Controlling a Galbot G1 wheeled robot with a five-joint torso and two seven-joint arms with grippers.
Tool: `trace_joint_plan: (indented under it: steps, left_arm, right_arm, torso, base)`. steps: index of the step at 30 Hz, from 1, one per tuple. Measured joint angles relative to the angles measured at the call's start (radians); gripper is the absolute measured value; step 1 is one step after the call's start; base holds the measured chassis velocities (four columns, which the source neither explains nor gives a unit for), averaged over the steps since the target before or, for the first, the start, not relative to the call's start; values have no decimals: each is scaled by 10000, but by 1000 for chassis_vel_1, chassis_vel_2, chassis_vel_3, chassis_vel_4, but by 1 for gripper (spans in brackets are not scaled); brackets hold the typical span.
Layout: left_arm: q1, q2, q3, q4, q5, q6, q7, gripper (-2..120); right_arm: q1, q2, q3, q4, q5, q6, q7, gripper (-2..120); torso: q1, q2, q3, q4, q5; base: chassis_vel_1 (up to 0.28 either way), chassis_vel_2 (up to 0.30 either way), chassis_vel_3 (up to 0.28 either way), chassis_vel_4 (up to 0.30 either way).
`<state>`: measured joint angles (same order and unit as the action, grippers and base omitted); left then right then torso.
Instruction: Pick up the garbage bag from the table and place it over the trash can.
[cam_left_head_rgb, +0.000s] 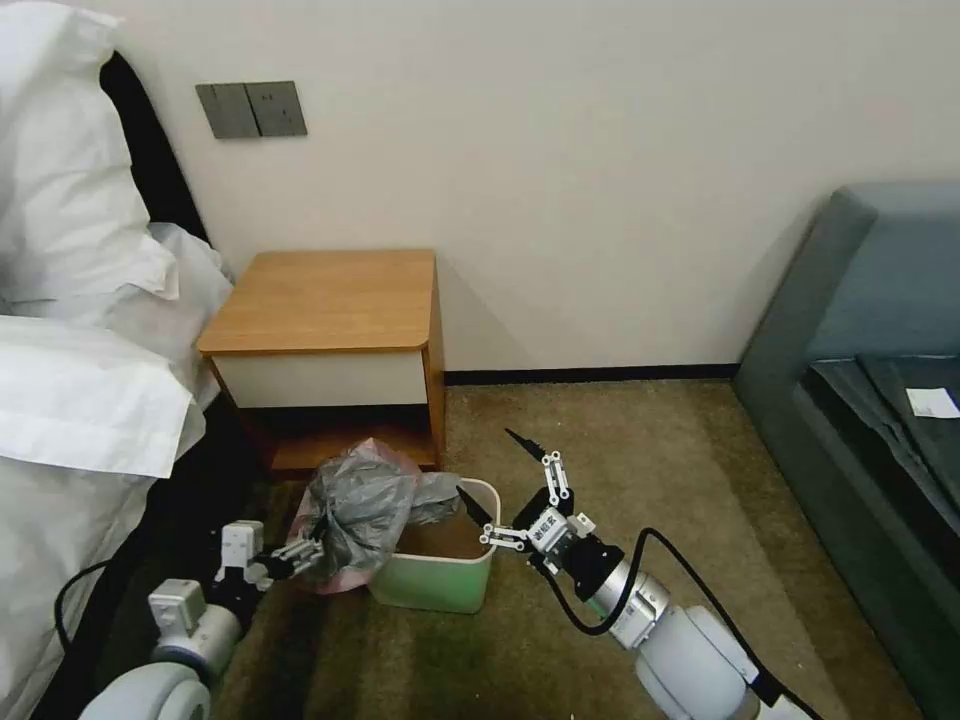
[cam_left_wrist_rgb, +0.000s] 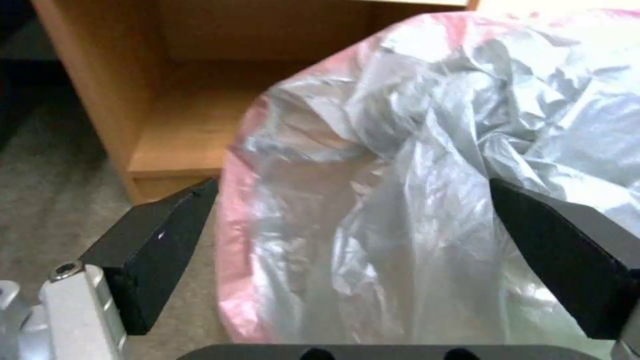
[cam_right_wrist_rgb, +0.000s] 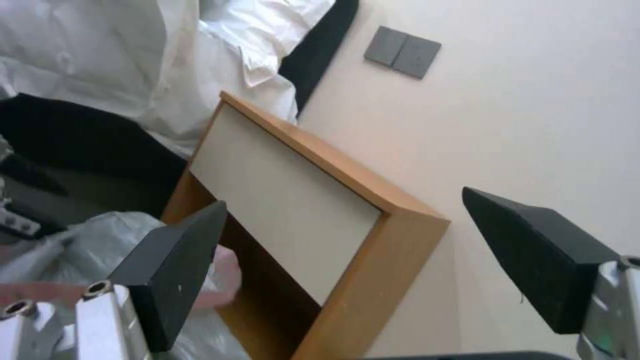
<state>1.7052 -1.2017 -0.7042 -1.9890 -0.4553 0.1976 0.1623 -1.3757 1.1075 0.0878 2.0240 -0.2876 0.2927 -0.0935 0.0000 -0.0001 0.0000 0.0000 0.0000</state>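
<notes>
Touching left gripper (cam_left_head_rgb: 305, 553): garbage bag (cam_left_head_rgb: 355, 510)

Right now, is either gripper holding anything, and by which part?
Neither. The left gripper is open around the garbage bag near its pink rim at the trash can. The right gripper is open, empty.

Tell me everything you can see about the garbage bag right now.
The garbage bag is thin, crinkled, translucent grey plastic with a pink rim band. It sits bunched over the trash can's left rim, spilling down outside it, below the table. The open left gripper straddles its folds.
</notes>
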Motion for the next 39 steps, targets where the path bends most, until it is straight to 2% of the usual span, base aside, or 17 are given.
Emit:
trace_joint_plan:
  steps: [14,20,28,33,39]
  left_arm:
    - [167,-241,441,-433,71,-217,14,100]
    - [171,-261,336,-312,91,-363,-104,99]
    - [183,-367,181,-371,-401,-586,-248,100]
    - [370,-471,88,-440,-841,-985,102,100]
    - [444,-665,105,-312,-760,-1118,262,100]
  right_arm:
    - [11,165,-64,-174,-242,115,-105,93]
    - [-49,155,-25,-173,-260,175,-106,95]
    - [-70,166,8,-161,-254,190,-107,98]
    - [-51,167,52,-163,-214,191,-101,98]
    - [7,175,54,-165,-174,191,-95,98]
  torso:
    - [0,0,0,-1,1]
    - [0,0,0,-1,0]
    - [0,0,0,-1,1]
    - [0,0,0,-1,0]
    - [0,0,0,0,1]
  base:
    - [0,0,0,0]
    - [0,0,0,0]
    - [0,0,0,0]
    - [0,0,0,0]
    - [0,0,0,0]
